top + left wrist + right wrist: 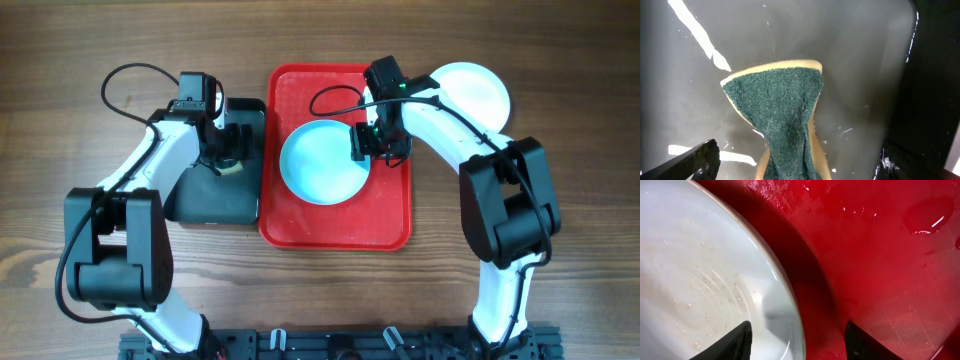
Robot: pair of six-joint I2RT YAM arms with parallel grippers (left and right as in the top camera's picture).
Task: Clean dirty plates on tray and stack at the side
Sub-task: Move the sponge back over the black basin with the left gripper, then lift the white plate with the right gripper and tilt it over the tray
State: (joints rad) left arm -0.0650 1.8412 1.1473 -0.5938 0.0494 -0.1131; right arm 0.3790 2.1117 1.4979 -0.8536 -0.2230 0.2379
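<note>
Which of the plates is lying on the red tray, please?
The pale blue plate: it alone lies on the red tray. The white plate sits off the tray, on the wooden table beside it.

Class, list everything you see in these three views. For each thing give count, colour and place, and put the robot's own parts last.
light-blue plate: one, pale blue, on the red tray.
white plate: one, white, on the table by the tray's far right corner.
red tray: one, red, middle of the table, wet with drops.
black tray: one, black, touching the red tray's left side.
sponge: one, yellow with a green scouring face, on the black tray.
table: one, brown wood.
arms: two, white and black, left and right.
left gripper: one, black, open over the sponge.
right gripper: one, black, open astride the light-blue plate's rim.
</note>
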